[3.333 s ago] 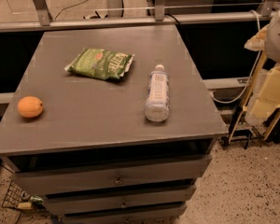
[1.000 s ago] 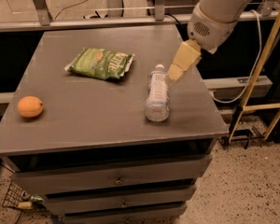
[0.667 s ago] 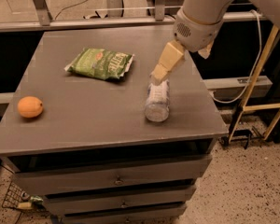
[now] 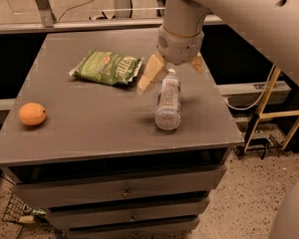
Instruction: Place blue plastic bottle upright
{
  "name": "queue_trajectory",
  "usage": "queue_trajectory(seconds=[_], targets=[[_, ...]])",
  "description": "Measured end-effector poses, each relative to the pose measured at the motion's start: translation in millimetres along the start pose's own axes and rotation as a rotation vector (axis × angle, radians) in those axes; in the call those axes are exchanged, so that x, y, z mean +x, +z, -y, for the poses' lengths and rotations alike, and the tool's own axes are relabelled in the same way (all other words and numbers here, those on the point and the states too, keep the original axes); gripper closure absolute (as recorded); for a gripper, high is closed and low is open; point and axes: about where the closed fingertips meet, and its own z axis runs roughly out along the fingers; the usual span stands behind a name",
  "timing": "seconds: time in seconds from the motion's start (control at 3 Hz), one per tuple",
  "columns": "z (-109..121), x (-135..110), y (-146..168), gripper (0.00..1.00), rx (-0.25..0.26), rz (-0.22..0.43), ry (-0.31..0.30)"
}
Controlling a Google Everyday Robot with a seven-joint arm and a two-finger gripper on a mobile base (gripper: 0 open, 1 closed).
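Note:
The blue plastic bottle (image 4: 168,102) lies on its side on the right part of the grey cabinet top (image 4: 94,123), its white cap pointing to the far side. My gripper (image 4: 173,69) hangs open just above the cap end. One tan finger (image 4: 150,73) is to the left of the cap and the other finger (image 4: 197,63) to the right. The fingers straddle the bottle's neck and are not closed on it.
A green snack bag (image 4: 107,67) lies left of the gripper, close to the left finger. An orange (image 4: 32,114) sits near the left edge. The cabinet's front and right edges are close to the bottle. A yellow frame (image 4: 275,108) stands to the right on the floor.
The arm came in from the right and swung left and down. The gripper moved from the bottle's right side to straddle its cap end. The bottle has not moved.

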Motion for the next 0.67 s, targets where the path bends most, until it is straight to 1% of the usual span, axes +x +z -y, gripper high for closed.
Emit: queue_trajectory(seconds=[0.33, 0.67], targets=[[-5.2, -8.7, 14.3, 0.00, 0.005, -0.043, 0.043], [-2.8, -12.5, 30.8, 0.00, 0.009, -0.085, 0.091]])
